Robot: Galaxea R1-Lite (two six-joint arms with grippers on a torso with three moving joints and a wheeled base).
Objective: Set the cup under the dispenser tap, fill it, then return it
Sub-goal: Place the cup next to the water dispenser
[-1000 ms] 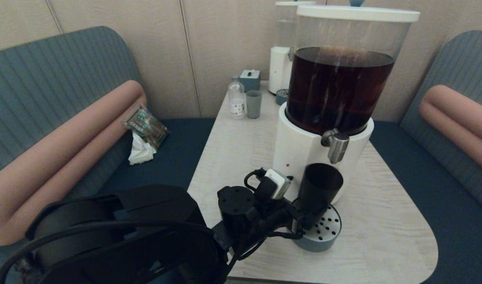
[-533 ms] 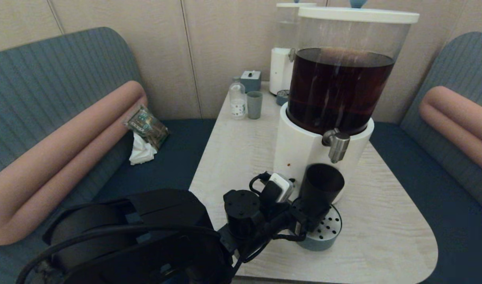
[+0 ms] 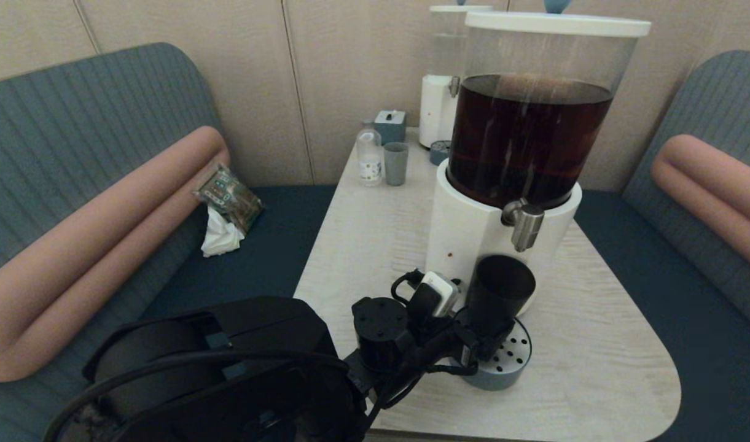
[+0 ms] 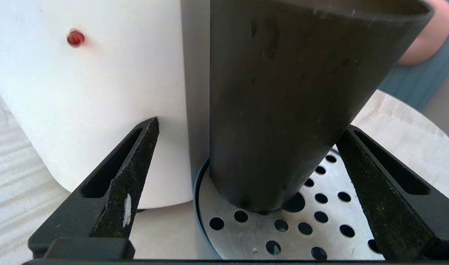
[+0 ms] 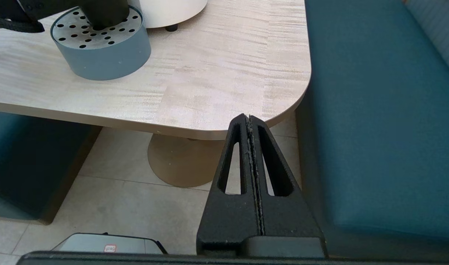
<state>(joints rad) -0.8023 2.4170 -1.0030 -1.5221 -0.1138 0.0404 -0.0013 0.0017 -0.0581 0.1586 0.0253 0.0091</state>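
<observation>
One matte tapered cup [image 3: 497, 294]

The cup [image 4: 283, 99] has its rim cut off in the left wrist view, but its base is in plain sight on the drip tray.

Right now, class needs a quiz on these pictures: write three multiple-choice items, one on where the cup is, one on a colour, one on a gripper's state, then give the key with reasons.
1. Where is the cup?
A. on the drip tray under the tap
B. beside the bottle
C. on the bench

2. What colour is the liquid in the big dispenser?
A. clear
B. dark brown
C. green

3. How is the left gripper?
A. shut on the cup
B. open, one finger either side of the cup
C. out of view

Key: 1 A, the cup rests on the perforated drip tray below the tap. 2 B, the tank shows dark brown. 3 B, the left wrist view shows gaps between fingers and cup; the right gripper is parked shut beyond the table's edge.
</observation>
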